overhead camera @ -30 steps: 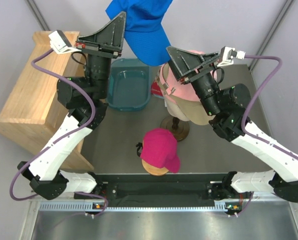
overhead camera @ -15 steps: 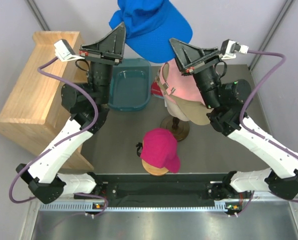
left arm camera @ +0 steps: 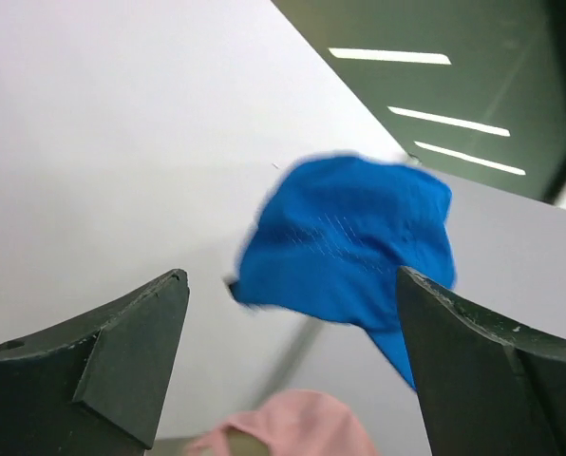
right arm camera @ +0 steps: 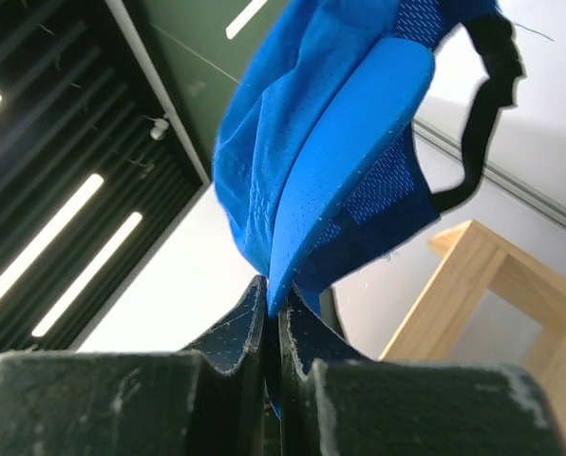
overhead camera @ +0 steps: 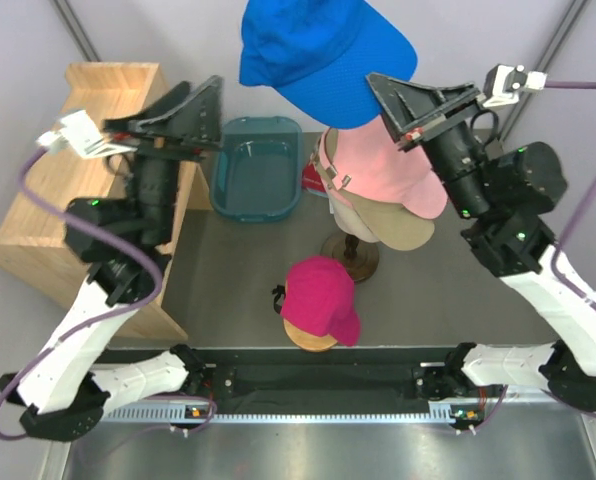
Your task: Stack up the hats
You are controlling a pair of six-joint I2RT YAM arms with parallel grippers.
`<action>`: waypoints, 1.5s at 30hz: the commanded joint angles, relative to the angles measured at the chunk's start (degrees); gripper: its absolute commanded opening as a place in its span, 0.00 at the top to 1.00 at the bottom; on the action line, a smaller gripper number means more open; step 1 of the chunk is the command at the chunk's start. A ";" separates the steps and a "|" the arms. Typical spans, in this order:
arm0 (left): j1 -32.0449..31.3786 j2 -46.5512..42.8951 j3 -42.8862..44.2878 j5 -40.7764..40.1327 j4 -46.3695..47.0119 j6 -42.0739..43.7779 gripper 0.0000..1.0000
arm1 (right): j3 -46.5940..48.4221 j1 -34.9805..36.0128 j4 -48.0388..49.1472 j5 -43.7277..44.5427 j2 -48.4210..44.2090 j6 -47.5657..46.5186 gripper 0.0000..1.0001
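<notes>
Overhead, right gripper (right arm camera: 272, 306) pinches blue cap (overhead camera: 323, 55) by brim, high above pink cap (overhead camera: 383, 175) stacked on tan cap (overhead camera: 393, 232); left gripper (overhead camera: 214, 100) gapes empty. Risk: thin brim pinch slips, cap swings, lands crooked, topples stack.

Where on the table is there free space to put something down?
Bare table lies between the teal bin and the magenta hat, and also right of that hat. It is crowded near the pink hat on its stand.

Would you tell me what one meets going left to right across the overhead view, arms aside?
Wooden shelf → teal tub → pink cap. The blue cap and magenta cap overlap these: omitted.
</notes>
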 commanded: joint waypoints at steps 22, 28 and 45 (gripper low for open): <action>-0.19 -5.54 5.11 -1.67 -2.47 19.92 0.05 | 2.45 8.74 -30.28 -13.59 -1.30 7.67 1.00; -0.19 -6.25 3.88 -2.47 -5.38 17.11 0.05 | -12.92 12.09 -27.57 -11.32 -10.33 14.07 1.00; -0.19 -6.34 2.12 -2.46 -7.05 17.01 0.04 | -41.58 14.29 -26.42 -0.77 -30.47 23.75 1.00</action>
